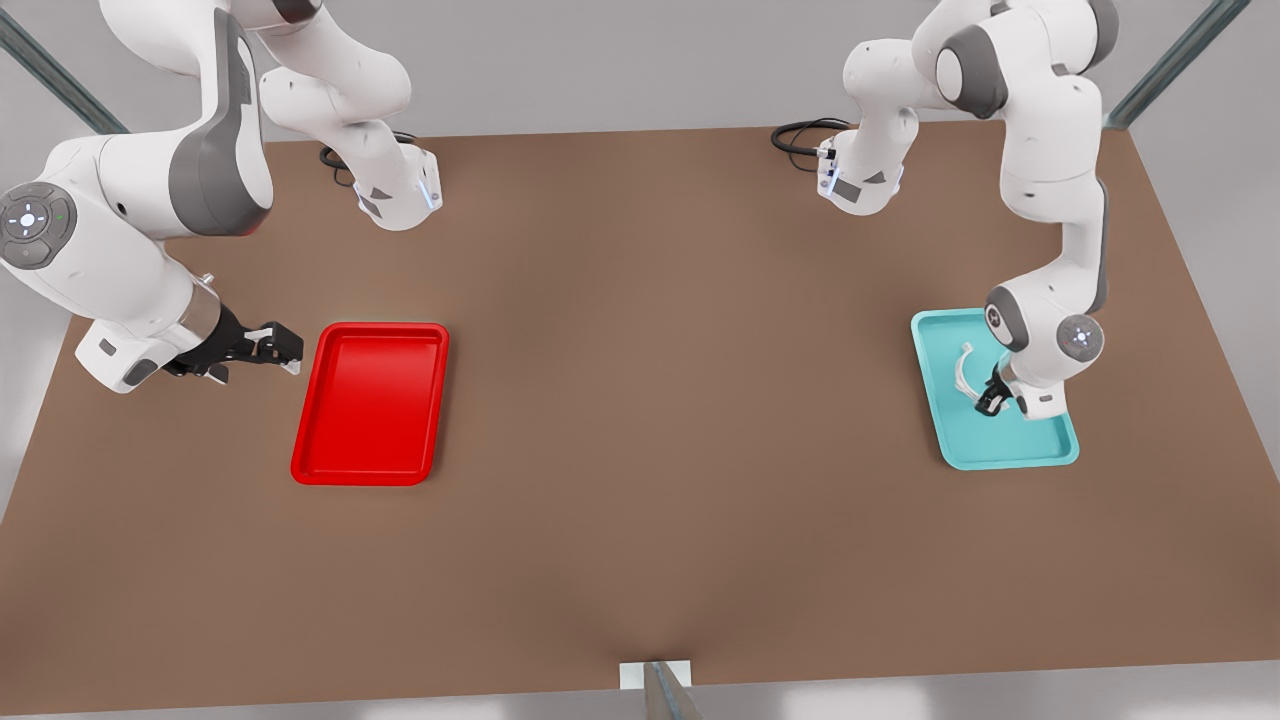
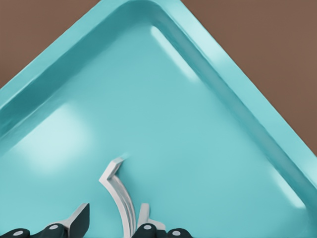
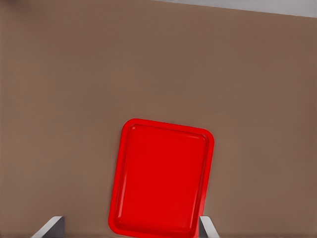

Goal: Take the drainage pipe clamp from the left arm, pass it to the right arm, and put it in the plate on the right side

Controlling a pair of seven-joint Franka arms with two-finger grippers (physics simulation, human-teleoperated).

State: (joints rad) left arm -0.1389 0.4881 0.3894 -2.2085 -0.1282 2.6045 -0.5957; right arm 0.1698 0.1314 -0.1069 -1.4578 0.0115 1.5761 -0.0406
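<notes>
The drainage pipe clamp lay in the teal tray, near the table's edge on the front view's right, between the left gripper's spread fingers. The right gripper waited, spread, beside the plate. Closing off-centre on that thin curve would likely flick it away.

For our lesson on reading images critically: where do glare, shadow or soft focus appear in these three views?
Left wrist view: pale glare patches on the teal tray floor and rim, and the drainage pipe clamp between the left gripper fingertips looks soft. Front view: a faint shadow on the table under the right gripper, beside the plate. Right wrist view: even light, no strong glare.
</notes>
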